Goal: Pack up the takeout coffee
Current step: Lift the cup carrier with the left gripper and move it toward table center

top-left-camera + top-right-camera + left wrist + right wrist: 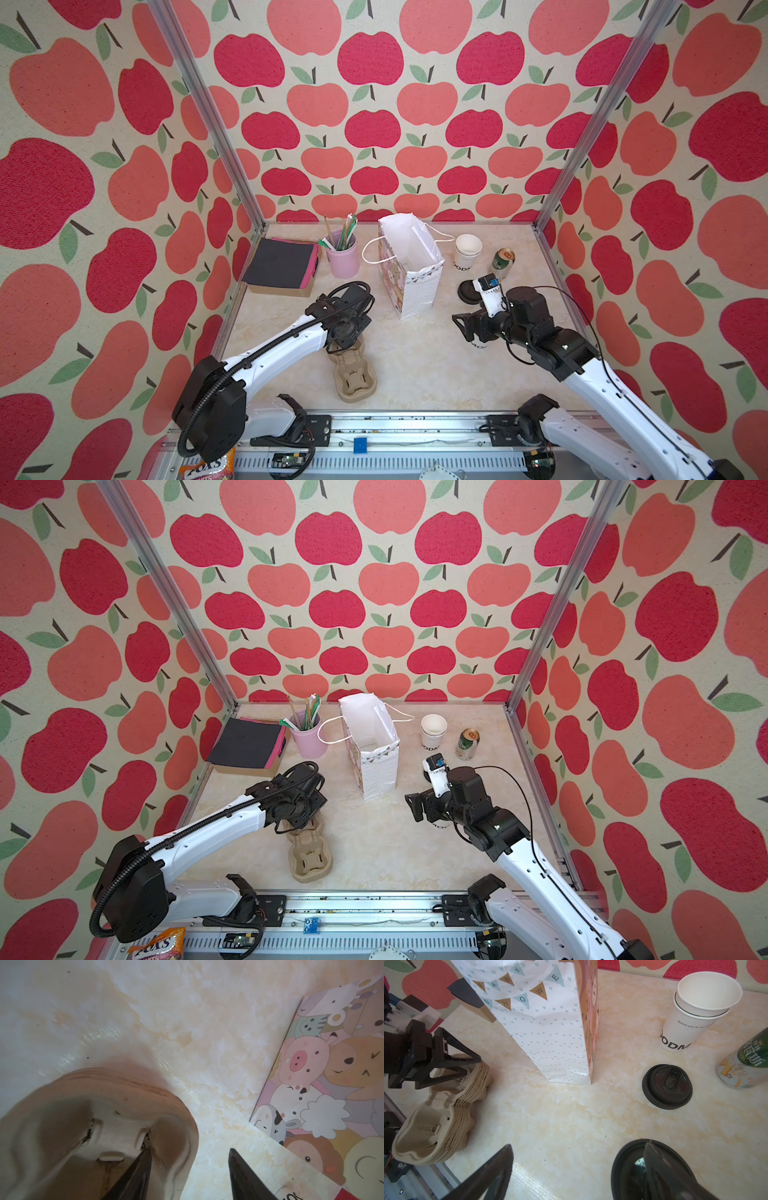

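The scene is brightly, evenly lit; glare is seen on the cream marbled surface [99, 1036]; wrist-view foregrounds are blurred, perhaps defocused.

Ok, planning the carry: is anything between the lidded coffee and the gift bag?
Nothing visible does: only bare table lies between the takeout coffee and the gift bag. The spare black lid lies aside, nearer the stacked cups.

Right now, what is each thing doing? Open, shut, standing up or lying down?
Gift bag: upright, mouth open.
Takeout coffee: upright, lid on, not gripped.
Loose black lid: lying flat, on no cup.
Stacked white cups: upright, no lid.
Green can: upright.
Left end effector: open, astride a wall of the cup carrier stack.
Right end effector: open, above the takeout coffee.
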